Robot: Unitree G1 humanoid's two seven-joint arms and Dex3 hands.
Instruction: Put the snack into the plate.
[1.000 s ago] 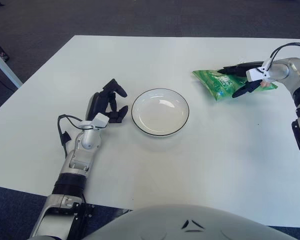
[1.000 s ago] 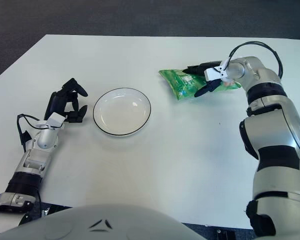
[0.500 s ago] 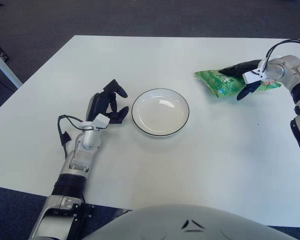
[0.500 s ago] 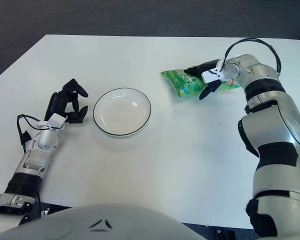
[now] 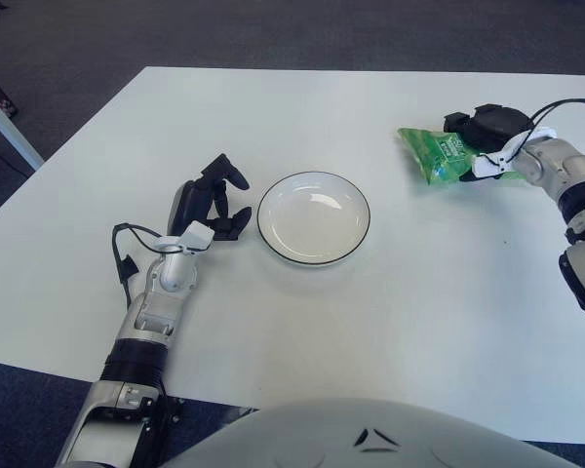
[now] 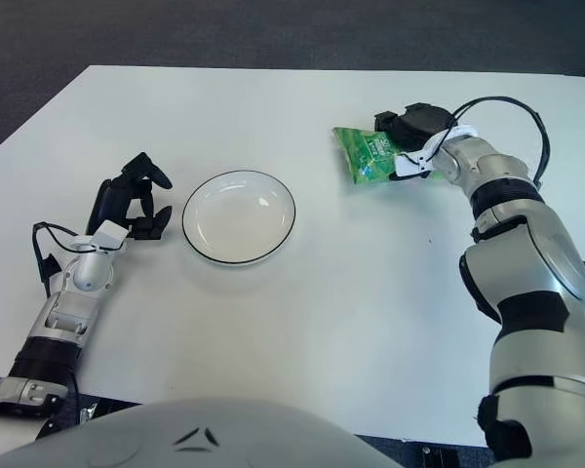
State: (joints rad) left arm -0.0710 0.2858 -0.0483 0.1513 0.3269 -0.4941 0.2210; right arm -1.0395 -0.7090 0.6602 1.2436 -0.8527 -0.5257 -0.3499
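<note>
Snack: the crinkled green foil snack packet (image 5: pixel 437 155) lies flat on the far right part of the tabletop, well apart from the plate, with bare tabletop between the two.
Near edge: a grey rounded part of the robot's body (image 5: pixel 370 439) fills the bottom of both views; the white tabletop (image 5: pixel 390 322) in front of it is bare and smooth, with wide room to the right of the plate.
Left hand: the left hand (image 5: pixel 214 203) shows just beside the plate's left rim, black fingers loosely curled and holding nothing; it stands as it did a second ago.
Plate: the round, shallow white plate with a thin dark rim (image 5: pixel 313 217) sits near the middle of the tabletop, glossy, nothing in it; unmoved.
Right hand: the right hand (image 5: pixel 489 136) is on the packet's right end, black fingers bent down over the foil and closing on it. A second ago the fingers were stretched out long across the packet; now they are bunched up and the wrist has turned.
Change in snack: the packet has shifted a little to the right and farther away.
Far edge: dark carpeted floor (image 5: pixel 273 34) beyond the tabletop.
</note>
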